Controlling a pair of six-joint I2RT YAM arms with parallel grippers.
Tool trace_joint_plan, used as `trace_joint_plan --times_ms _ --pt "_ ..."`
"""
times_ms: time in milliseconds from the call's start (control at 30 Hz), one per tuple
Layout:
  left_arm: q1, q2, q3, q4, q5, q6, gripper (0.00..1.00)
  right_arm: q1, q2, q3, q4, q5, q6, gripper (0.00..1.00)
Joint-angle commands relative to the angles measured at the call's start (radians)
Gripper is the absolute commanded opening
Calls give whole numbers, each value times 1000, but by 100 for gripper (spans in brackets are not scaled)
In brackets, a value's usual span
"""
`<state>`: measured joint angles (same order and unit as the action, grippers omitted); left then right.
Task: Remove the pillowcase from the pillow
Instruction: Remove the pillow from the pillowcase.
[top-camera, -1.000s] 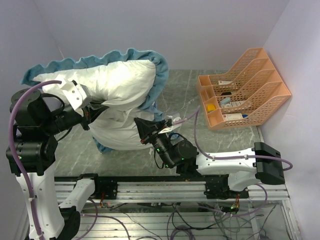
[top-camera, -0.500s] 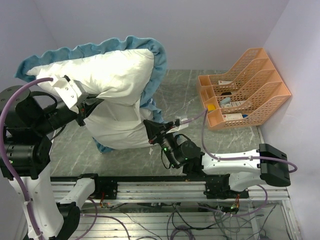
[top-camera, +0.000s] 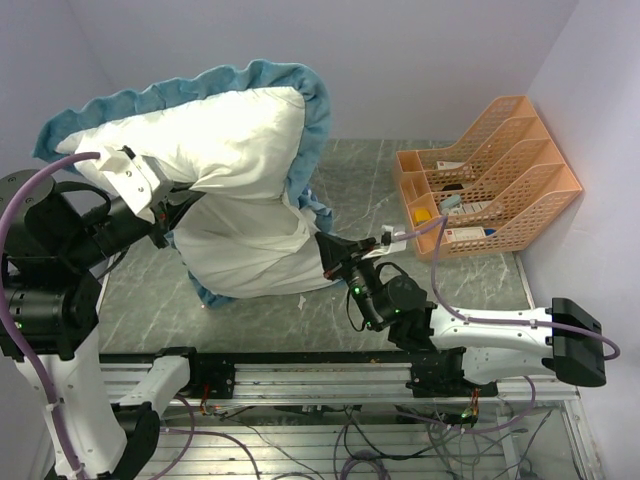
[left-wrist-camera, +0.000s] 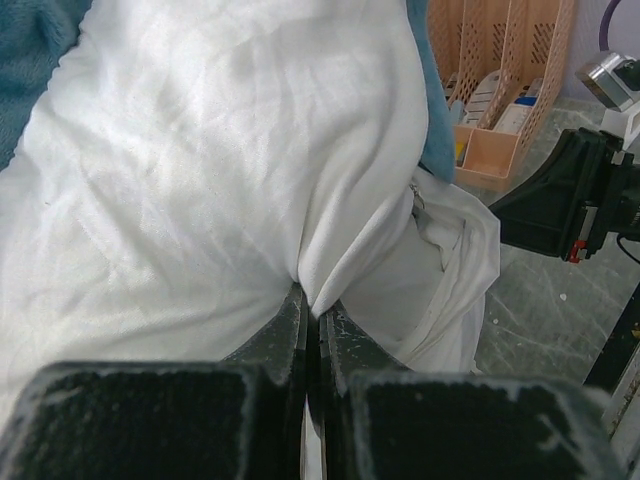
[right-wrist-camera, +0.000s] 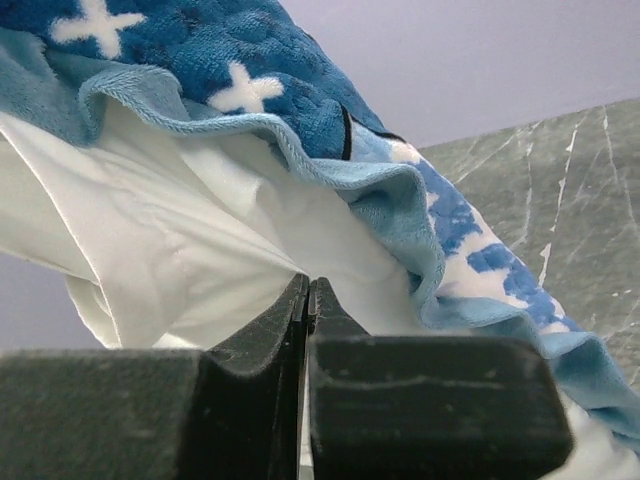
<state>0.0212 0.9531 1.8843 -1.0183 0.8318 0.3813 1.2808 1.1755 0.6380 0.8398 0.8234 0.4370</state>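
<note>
The pillowcase (top-camera: 235, 125) is lifted off the table, turned so its white inner side faces out, with its teal ruffle (top-camera: 312, 110) along the top and right. Its loose white cloth (top-camera: 245, 255) hangs below. My left gripper (top-camera: 178, 222) is shut on a fold of the pillowcase's white fabric (left-wrist-camera: 200, 150); its jaws (left-wrist-camera: 312, 305) pinch it tight. My right gripper (top-camera: 322, 258) is shut on the pillowcase's white cloth at the lower right. In the right wrist view, it (right-wrist-camera: 307, 285) pinches taut white cloth (right-wrist-camera: 180, 260) under the blue printed pillowcase (right-wrist-camera: 250, 60).
An orange mesh file organizer (top-camera: 485, 175) with papers stands at the table's right, also in the left wrist view (left-wrist-camera: 500, 90). Grey marble tabletop (top-camera: 365, 190) lies between it and the pillowcase. White walls close in behind and right. The right arm (left-wrist-camera: 560, 200) sits close by.
My left arm has raised the pillowcase higher. My right gripper has moved right with the white cloth in it, so the cloth is drawn out to the right.
</note>
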Motion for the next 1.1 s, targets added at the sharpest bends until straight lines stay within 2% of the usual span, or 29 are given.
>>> trace_joint_plan --times_ms 0,67,167,233,333,433,567,700,767,833,933,1067 --pt "18 -22 24 184 1 -31 7 -3 -23 48 -76 109 -95 0" --pt "37 -19 18 187 20 -34 7 42 -32 73 -15 119 -183 3" --pt "63 -17 7 195 34 -37 7 112 -46 111 100 61 -327 41" --pt "78 -19 -6 210 36 -43 7 175 -23 186 124 15 -423 58" --pt "109 -19 -25 232 30 -60 7 265 42 287 135 -25 -579 73" --pt "138 -20 -45 252 24 -77 7 304 90 375 46 -180 -591 85" --pt "165 -22 -57 243 51 -81 7 279 207 576 -176 -325 -563 92" --pt "186 -25 -58 235 95 -91 7 162 354 778 -408 -456 -441 95" --pt "195 -26 -50 228 110 -85 7 96 405 820 -434 -470 -402 95" --pt "202 -27 -37 216 123 -77 7 69 445 840 -424 -388 -452 95" --pt "213 -25 -17 188 147 -60 7 65 506 870 -390 -241 -613 99" --pt "233 -28 -14 190 192 -73 7 61 566 855 -243 -84 -793 100"
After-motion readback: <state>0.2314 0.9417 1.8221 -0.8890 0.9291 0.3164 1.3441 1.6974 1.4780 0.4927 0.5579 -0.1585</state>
